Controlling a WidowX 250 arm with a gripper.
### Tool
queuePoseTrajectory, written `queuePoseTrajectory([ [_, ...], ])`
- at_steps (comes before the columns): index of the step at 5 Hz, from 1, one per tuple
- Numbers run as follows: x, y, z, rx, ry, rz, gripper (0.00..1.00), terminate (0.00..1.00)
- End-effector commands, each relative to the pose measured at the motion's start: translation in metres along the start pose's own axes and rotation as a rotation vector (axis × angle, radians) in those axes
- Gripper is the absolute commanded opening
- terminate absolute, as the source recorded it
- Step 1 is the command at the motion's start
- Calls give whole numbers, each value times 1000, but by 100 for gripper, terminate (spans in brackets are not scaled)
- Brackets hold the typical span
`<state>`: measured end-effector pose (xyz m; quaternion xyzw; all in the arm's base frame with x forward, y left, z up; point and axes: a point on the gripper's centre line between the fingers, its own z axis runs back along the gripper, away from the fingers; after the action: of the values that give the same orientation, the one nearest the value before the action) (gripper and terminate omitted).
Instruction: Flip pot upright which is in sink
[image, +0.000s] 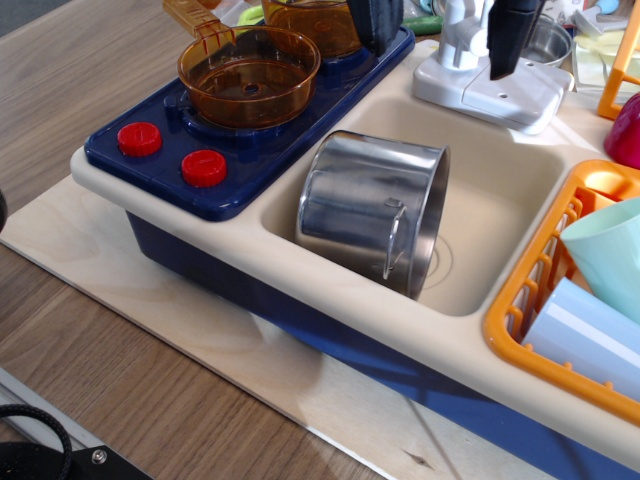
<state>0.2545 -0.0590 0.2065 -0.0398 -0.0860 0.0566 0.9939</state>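
My gripper (445, 35) hangs at the far edge of the bench, above the white faucet base (490, 90). Its two dark fingers (512, 35) stand wide apart, one on either side of the faucet, and they hold nothing. The top of the picture cuts them off, so I see only their lower parts.

The steel pot (372, 210) lies on its side in the beige sink (500, 190), in the left half of the basin. Its mouth faces right and slightly down toward the basin floor, its closed bottom toward the stove. One thin loop handle shows on the wall facing the near edge.

Left of the sink, a transparent orange pot (248, 75) sits on the navy stove top (160, 165), with two red knobs (172, 153) nearer the bench's left corner. At the right edge, an orange dish rack (535, 290) holds a pale green cup (610, 255).
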Motion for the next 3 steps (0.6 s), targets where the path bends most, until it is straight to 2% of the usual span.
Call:
queuePoseTrajectory([
  [1, 0, 0, 0, 0, 0, 0, 100, 0],
  [2, 10, -7, -7, 77, 19, -61, 100, 0],
  [3, 12, -15, -16, 192, 11, -88, 100, 0],
])
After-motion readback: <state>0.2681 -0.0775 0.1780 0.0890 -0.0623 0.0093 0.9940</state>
